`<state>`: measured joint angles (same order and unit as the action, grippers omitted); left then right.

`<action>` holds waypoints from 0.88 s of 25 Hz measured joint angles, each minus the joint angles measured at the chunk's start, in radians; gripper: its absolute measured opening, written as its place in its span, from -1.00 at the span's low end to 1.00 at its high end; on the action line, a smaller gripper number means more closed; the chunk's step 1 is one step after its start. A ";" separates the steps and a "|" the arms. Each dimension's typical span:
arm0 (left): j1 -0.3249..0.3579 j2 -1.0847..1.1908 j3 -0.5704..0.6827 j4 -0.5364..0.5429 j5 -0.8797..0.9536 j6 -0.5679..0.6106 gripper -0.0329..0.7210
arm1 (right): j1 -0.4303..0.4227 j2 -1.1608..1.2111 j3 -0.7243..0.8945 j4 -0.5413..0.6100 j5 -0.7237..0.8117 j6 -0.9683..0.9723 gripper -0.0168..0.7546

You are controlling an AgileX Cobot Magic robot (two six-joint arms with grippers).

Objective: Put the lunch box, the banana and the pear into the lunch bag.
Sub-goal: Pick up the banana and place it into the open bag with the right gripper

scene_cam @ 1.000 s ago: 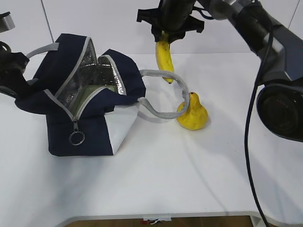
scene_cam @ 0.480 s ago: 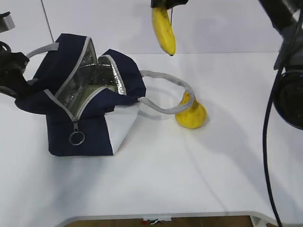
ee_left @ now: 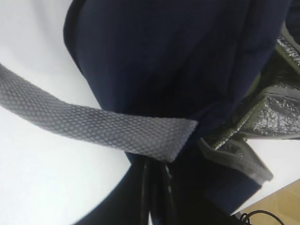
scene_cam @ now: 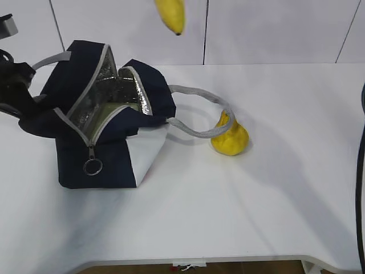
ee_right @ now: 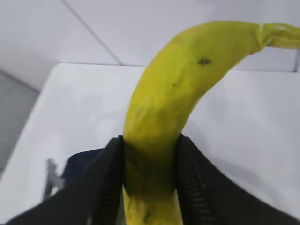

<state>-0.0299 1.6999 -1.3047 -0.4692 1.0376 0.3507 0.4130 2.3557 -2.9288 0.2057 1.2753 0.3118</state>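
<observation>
The navy lunch bag (scene_cam: 108, 142) stands open at the left, its foil lining showing. A pale green surface (scene_cam: 126, 107) lies inside it, apparently the lunch box lid. My right gripper (ee_right: 150, 143) is shut on the banana (ee_right: 173, 98). In the exterior view only the banana's lower end (scene_cam: 171, 16) shows, high above the bag's far side, and the gripper is out of frame. The pear (scene_cam: 230, 137) sits on the table right of the bag, under the grey handle loop (scene_cam: 199, 114). My left gripper (ee_left: 157, 197) is shut on the bag's navy fabric (ee_left: 178, 61) at its left side.
The white table (scene_cam: 256, 200) carries only the bag and the pear. A second grey handle (ee_left: 93, 124) lies across the left wrist view. A white wall stands behind the table. A black cable (scene_cam: 360, 188) hangs at the right edge.
The banana has gone up and to the left, from beside the pear to high above the bag. The right arm has risen out of the exterior view. The bag's body and left arm are unmoved; the pear has tipped slightly left.
</observation>
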 joint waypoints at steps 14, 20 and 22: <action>0.002 0.000 0.000 -0.185 -0.010 -0.002 -0.93 | 0.000 0.158 0.000 0.396 0.000 -0.002 -0.21; 0.002 0.000 0.000 -0.251 -0.046 -0.002 -0.93 | 0.002 0.246 0.000 0.512 0.000 -0.002 -0.21; 0.002 0.000 0.000 -0.272 -0.058 -0.002 -0.93 | 0.004 0.267 0.000 0.529 -0.002 -0.002 -0.21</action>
<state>-0.0281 1.6999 -1.3047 -0.7408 0.9794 0.3491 0.4171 2.6231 -2.9288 0.7343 1.2732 0.3097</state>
